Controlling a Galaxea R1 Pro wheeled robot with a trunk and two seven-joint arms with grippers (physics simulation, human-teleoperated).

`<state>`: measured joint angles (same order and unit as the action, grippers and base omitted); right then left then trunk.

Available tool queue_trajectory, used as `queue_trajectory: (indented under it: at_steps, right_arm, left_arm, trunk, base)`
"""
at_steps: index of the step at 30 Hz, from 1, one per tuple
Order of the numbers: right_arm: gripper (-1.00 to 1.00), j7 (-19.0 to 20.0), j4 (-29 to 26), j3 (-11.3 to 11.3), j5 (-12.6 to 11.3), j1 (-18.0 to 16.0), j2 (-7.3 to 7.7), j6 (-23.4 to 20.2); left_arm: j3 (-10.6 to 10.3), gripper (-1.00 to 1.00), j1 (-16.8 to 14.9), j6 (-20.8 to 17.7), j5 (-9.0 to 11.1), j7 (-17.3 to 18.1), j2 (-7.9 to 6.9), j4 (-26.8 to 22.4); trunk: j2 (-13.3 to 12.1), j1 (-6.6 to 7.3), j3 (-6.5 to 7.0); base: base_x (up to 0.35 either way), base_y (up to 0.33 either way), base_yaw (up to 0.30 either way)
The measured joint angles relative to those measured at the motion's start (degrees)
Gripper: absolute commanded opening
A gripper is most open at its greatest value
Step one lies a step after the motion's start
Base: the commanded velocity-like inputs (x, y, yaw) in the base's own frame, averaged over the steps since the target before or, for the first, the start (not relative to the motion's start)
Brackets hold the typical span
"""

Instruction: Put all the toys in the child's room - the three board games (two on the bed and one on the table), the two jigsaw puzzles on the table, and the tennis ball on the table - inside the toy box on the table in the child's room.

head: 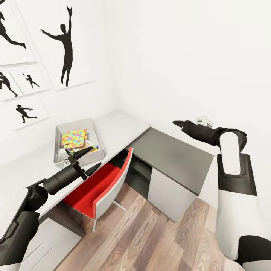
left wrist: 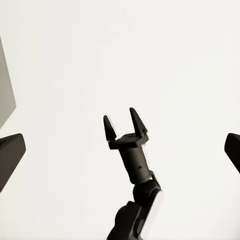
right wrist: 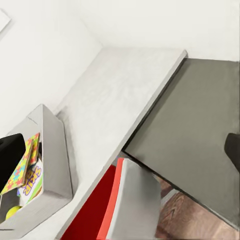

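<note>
The pale grey toy box stands on the long pale table by the wall. Inside it a multicoloured jigsaw puzzle lies on top of a board game. The right wrist view shows the toy box holding the puzzle, a game box and the tennis ball in a corner. My left gripper hovers open and empty at the box's near side. My right gripper hangs open over the dark lower desk section, seen from the side. The bed is out of view.
A red and white chair is tucked under the table's front edge. The lower dark grey section with a white cabinet stands to the right. Black silhouette pictures hang on the wall. Wooden floor lies in front.
</note>
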<state>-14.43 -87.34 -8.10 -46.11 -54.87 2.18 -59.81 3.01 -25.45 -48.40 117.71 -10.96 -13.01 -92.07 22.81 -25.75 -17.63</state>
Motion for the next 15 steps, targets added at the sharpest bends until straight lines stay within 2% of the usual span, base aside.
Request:
queue_trajectory:
  at_steps: [3,4,8,9,11,14,15]
  right_arm:
    - [1.00,0.2,0.8,0.0,-0.1,0.4,1.27,0.0]
    - [1.00,0.4,1.2,-0.4,0.0,1.8,2.61,0.0]
    - [1.00,0.7,1.5,-1.6,-1.5,4.6,5.53,0.0]
    - [1.00,0.7,1.5,-1.6,-1.6,4.6,5.55,0.0]
    - [1.00,0.9,1.5,-1.9,-3.3,6.3,7.22,0.0]
    - [1.00,1.6,1.4,-2.3,-7.3,9.2,10.15,0.0]
    - [1.00,1.6,1.4,-2.3,-7.4,9.2,10.18,0.0]
  left_arm:
    - [0.0,1.00,0.0,0.0,0.0,0.0,0.00,0.0]
    - [0.0,1.00,0.0,0.0,0.0,0.0,0.00,0.0]
    - [0.0,1.00,0.0,0.0,0.0,0.0,0.00,0.0]
    - [0.0,1.00,0.0,0.0,0.0,0.0,0.00,0.0]
    - [0.0,1.00,0.0,0.0,0.0,0.0,0.00,0.0]
    - [0.0,1.00,0.0,0.0,0.0,0.0,0.00,0.0]
    - [0.0,1.00,0.0,0.0,0.0,0.0,0.00,0.0]
  trunk:
    - [0.0,0.00,0.23]
    - [0.0,0.00,0.30]
    - [0.0,0.00,0.62]
    - [0.0,0.00,0.70]
    - [0.0,0.00,0.85]
    - [0.0,0.00,1.08]
    - [0.0,0.00,1.16]
  base:
    - [0.000,0.000,-0.213]
    - [0.000,0.000,-0.213]
    - [0.000,0.000,-0.213]
    - [0.000,0.000,-0.213]
    - [0.000,0.000,-0.213]
    - [0.000,0.000,-0.213]
    - [0.000,0.000,-0.213]
